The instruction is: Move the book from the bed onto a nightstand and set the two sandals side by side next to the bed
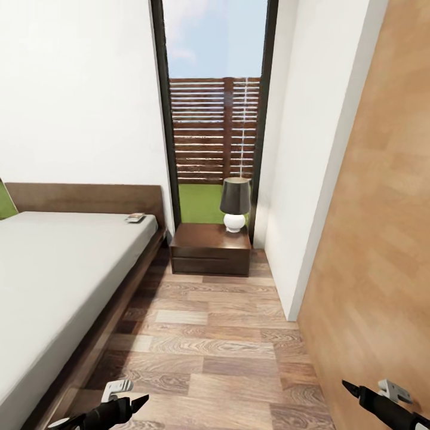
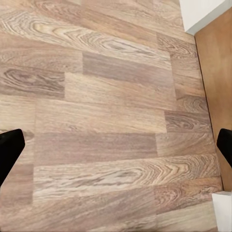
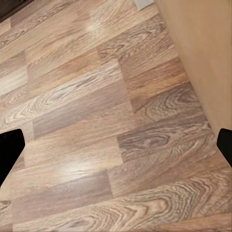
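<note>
One small pale book [image 1: 135, 218] lies flat on the grey bed [image 1: 54, 269].

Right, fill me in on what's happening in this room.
Nothing is being handled yet. The robot stands on the wood floor between the bed and a wall. Its left pincer and right pincer are both open and empty, hanging over bare planks. The book lies on the mattress at the far corner, near the headboard. Beyond it, under the window, stands a nightstand with a lamp on top.
</note>
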Tool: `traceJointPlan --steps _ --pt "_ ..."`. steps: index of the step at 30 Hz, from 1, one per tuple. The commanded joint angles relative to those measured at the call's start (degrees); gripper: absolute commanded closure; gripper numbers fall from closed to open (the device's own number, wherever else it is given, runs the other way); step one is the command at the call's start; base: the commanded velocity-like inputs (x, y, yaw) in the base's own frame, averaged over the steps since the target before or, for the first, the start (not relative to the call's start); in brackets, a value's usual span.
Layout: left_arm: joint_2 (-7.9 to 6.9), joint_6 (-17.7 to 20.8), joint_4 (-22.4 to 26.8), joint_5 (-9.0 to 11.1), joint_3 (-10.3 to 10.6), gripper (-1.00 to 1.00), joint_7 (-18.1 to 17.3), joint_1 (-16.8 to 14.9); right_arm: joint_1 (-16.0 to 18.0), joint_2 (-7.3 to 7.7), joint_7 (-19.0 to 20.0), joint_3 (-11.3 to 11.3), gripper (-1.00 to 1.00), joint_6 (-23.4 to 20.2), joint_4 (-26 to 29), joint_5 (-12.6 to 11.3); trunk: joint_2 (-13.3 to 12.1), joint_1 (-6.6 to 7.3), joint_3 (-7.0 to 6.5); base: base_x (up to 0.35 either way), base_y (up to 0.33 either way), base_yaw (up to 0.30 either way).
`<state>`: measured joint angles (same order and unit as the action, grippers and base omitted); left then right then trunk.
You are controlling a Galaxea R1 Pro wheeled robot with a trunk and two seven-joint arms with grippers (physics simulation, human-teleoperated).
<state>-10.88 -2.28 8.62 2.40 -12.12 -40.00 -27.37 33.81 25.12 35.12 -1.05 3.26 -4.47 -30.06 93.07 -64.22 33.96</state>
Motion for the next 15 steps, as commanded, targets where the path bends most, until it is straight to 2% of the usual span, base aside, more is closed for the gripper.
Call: traceJointPlan --steps 1,7,15 --pt "-0.02 -0.18 -0.09 0.24 0.08 -1.0 -0.17 -0.05 0.12 -0.02 0.3 -0.09 -1.0 0.34 -0.27 0.0 0.03 0.0 0.06 0.024 0.0 0.0" --pt "-0.02 -0.18 -0.09 0.24 0.08 -1.0 -0.17 -0.05 0.12 -0.25 0.3 -0.09 -1.0 0.34 -0.25 0.0 0.03 0.0 0.06 0.03 -0.025 0.0" --pt "-0.02 -0.17 -0.09 0.24 0.08 -1.0 -0.17 -0.04 0.12 -0.33 0.3 -0.09 -1.0 0.34 -0.27 0.0 0.03 0.0 0.06 0.171 -0.161 0.0"
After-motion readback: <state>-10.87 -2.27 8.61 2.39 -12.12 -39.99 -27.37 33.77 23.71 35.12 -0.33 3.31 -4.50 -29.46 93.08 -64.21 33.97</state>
